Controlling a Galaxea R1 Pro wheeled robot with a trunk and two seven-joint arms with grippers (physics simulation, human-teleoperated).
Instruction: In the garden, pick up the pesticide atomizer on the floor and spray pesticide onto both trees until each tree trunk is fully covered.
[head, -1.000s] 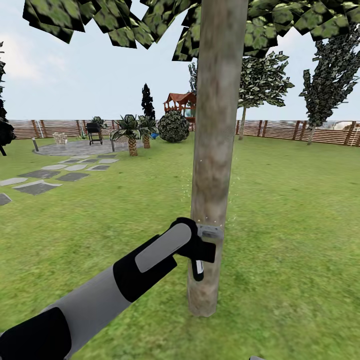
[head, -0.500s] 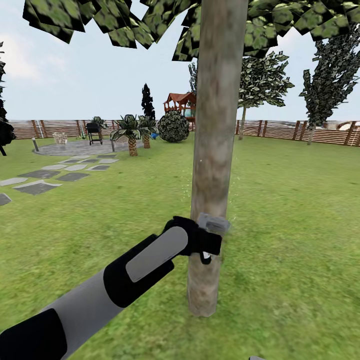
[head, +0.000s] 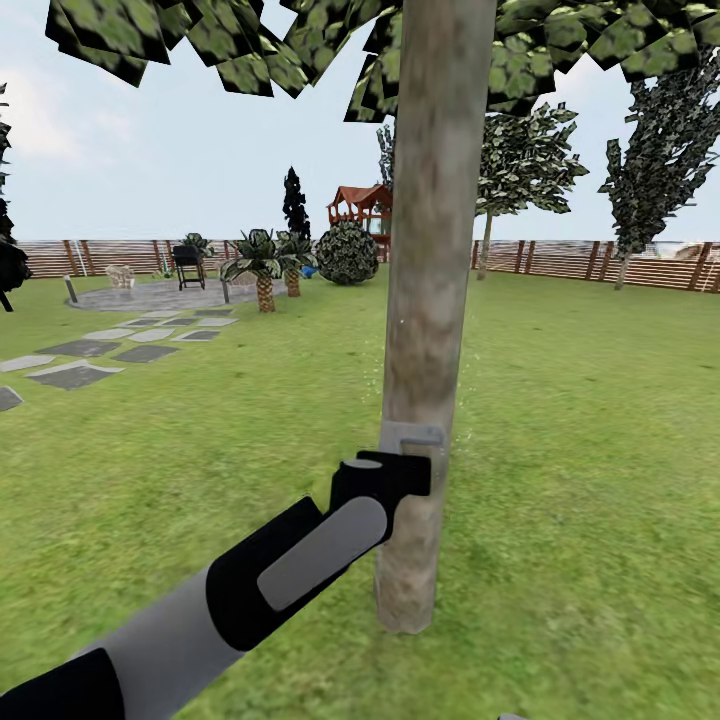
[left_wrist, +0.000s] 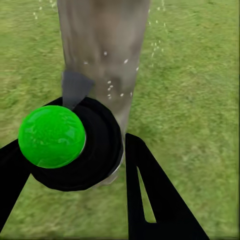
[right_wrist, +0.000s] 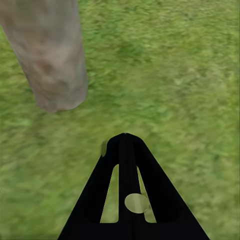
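A robot stands on a garden lawn (head: 560, 420) facing a tall tree trunk (head: 432, 250) that fills the centre of the head view from top to lower middle. Its left arm reaches in from the lower left, and the left end effector (head: 395, 478) is clenched around the atomizer (head: 410, 436), whose grey nozzle head sits just beside or against the trunk, a little below mid-frame.

In the left wrist view the atomizer (left_wrist: 75, 142) appears as a round black body with a bright green cap, gripped between two dark fingers (left_wrist: 150, 195). Pale droplets (left_wrist: 115, 85) speck the air in front of the bark.

The right end effector (right_wrist: 126, 145) hangs over grass near the trunk base (right_wrist: 50, 60), clenched on nothing.

The atomizer looks like a small, rigid plastic bottle, probably light, with smooth curved sides that could slip. The hold around the wide body below the cap seems sound, since it leaves the nozzle free. How much liquid it contains cannot be told; the body is opaque.

A second leafy tree (head: 520, 160) stands farther off at the upper right, before a wooden fence (head: 560, 262).
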